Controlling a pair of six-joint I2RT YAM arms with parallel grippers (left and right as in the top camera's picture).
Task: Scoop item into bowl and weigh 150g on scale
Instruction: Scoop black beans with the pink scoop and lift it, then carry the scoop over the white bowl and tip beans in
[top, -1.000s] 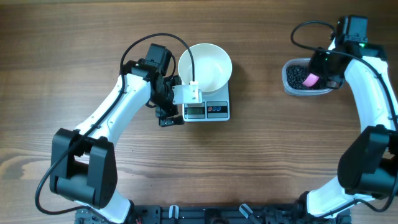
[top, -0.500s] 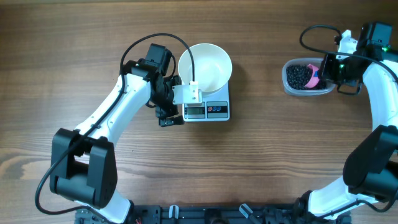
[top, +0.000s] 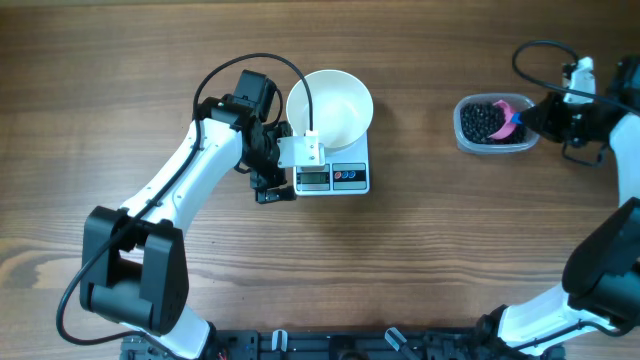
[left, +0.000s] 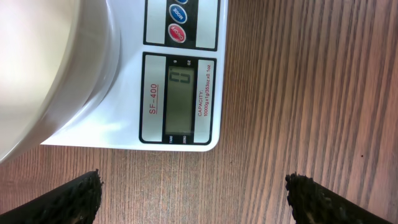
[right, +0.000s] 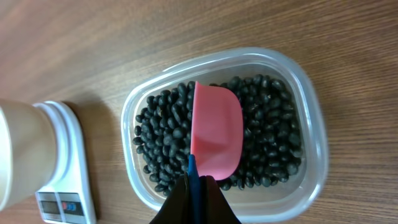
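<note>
L tool (left: 194, 194) hangs wide open, gripping nothing, just beside display end of scale (top: 333, 178). White bowl (top: 330, 105) sits on scale, looks empty. Well apart to the R on the counter (top: 420, 250): clear tub (right: 314, 130) w/ black beans (right: 161, 124). R tool (right: 194, 190) is clenched on handle of pink scoop (right: 216, 134), cup at the beans, no load seen. Scoop's long axis points L, roughly twd bowl. R arm is nearer beans, so it should do the carry.

We find the bowl (top: 330, 108) on the scale (top: 350, 180) (toward its back); well right, a tub (top: 490, 148) holds beans (top: 480, 120), a scoop (top: 509, 114) over them.
</note>
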